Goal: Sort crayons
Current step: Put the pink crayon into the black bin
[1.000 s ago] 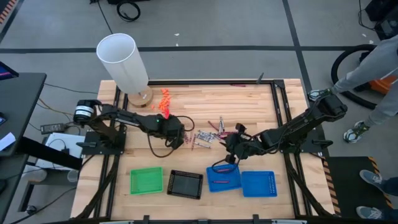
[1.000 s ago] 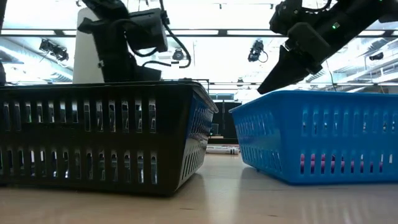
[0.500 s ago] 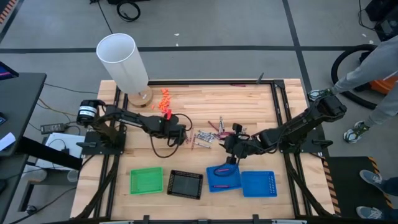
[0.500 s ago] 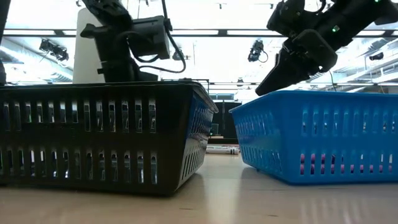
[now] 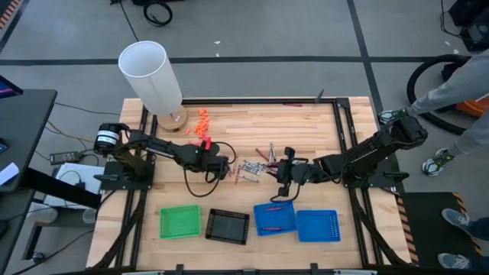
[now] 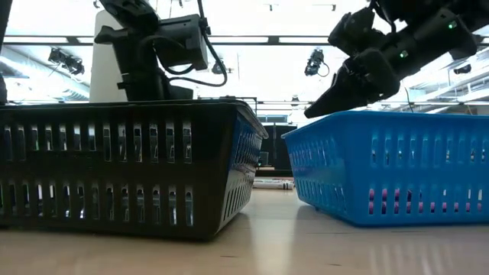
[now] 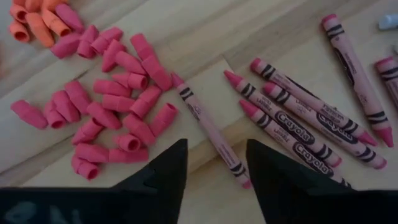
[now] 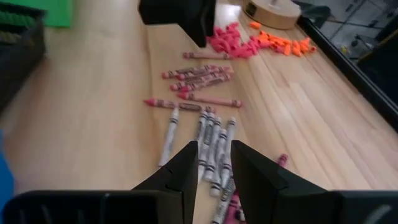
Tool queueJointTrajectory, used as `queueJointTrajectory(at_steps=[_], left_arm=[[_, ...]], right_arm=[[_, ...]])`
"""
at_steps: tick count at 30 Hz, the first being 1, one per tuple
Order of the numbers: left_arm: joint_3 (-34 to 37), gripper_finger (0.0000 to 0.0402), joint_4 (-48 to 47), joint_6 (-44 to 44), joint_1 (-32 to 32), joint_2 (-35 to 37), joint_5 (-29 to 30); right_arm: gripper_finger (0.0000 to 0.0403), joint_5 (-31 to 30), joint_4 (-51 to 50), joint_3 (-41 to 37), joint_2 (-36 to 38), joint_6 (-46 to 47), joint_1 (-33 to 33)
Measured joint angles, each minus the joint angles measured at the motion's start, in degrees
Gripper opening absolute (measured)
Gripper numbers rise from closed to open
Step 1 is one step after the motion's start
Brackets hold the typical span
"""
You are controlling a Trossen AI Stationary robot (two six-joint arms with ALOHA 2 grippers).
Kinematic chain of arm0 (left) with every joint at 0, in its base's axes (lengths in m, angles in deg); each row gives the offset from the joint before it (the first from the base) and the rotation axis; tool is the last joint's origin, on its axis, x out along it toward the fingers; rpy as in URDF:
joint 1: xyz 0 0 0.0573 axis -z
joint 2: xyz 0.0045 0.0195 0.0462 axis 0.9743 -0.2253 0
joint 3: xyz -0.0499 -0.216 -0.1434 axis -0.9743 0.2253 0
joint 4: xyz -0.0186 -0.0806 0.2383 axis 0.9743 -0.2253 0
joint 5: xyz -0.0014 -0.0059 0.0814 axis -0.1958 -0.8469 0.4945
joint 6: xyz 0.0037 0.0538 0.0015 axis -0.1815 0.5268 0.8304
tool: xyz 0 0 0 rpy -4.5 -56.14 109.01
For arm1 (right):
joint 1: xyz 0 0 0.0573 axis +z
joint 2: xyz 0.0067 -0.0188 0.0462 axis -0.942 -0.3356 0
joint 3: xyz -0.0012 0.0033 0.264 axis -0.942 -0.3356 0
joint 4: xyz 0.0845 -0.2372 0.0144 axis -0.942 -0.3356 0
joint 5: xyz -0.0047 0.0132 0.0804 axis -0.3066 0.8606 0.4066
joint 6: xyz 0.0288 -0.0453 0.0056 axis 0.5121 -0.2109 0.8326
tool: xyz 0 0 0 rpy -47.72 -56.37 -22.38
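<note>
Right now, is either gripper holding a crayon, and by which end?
No. The left gripper is open above a pink crayon on the table, not gripping it. The right gripper has nothing between its parted fingers, above the grey crayons.

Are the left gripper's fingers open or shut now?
Open. In the left wrist view the two fingers stand apart above a pinkish crayon on the table, holding nothing.

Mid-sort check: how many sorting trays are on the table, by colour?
green tray: 1
black tray: 1
blue trays: 2
Total: 4
</note>
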Motion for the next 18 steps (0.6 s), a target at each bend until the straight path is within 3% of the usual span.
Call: queueJointTrajectory(at_steps=[7,18], left_arm=[[0.00,0.0210,0.13,-2.93,-1.52,-0.55,-5.09],[-0.24,0.0164,0.81,-6.87,-0.62,-0.52,-1.83]], right_arm=[[0.0105,4.46,-0.92,-0.11,0.75,-0.68,0.04],[0.0105,5.18,-1.13,-0.24,0.75,-0.79,0.07]])
